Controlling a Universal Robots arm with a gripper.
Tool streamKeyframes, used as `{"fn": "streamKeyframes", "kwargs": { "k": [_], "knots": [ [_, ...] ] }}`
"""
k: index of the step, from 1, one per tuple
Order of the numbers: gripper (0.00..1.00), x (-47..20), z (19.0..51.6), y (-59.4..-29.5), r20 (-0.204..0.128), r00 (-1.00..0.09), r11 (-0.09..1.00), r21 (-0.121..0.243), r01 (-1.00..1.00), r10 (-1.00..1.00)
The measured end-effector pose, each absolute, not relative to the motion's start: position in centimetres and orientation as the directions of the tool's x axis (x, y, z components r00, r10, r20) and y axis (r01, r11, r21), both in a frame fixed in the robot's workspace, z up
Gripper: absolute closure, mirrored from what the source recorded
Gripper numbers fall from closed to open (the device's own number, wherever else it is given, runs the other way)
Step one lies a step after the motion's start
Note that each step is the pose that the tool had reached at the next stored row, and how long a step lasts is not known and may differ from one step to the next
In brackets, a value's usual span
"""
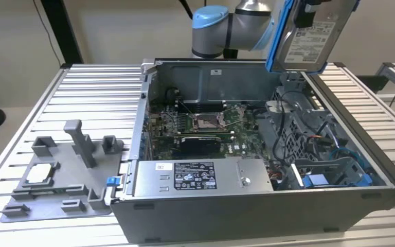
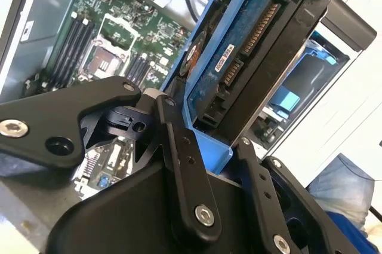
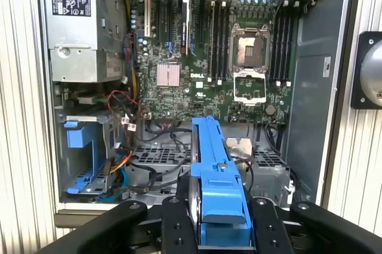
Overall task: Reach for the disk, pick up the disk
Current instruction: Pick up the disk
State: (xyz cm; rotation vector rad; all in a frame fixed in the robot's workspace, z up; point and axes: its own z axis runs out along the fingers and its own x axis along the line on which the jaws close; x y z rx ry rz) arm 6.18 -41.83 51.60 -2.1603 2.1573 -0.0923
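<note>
Disk (image 1: 314, 33) in its blue bracket clamped between the gripper (image 2: 206, 146) fingers, lifted high above the open computer case (image 1: 252, 206), grey fixture plate (image 1: 53, 180) at exterior view's left on slatted metal table (image 1: 94, 103), beige wall behind.

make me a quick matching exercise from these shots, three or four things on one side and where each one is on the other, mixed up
Things:
1. disk
2. power supply box
3. grey fixture tray
4. processor socket

Places:
A. on the slatted table, at the exterior view's left of the case
B. held in the gripper, raised above the case
C. on the motherboard inside the case
D. along the case's near wall in the exterior view

Pairs: 1-B, 2-D, 3-A, 4-C
</note>
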Motion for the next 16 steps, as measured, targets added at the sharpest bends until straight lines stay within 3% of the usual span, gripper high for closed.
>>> {"fn": "streamKeyframes", "kwargs": {
  "k": [16],
  "knots": [
    [1.0, 6.2, 51.6, -43.7, -0.019, 0.002, 0.0, -0.104, -0.995, -1.0]
  ]
}}
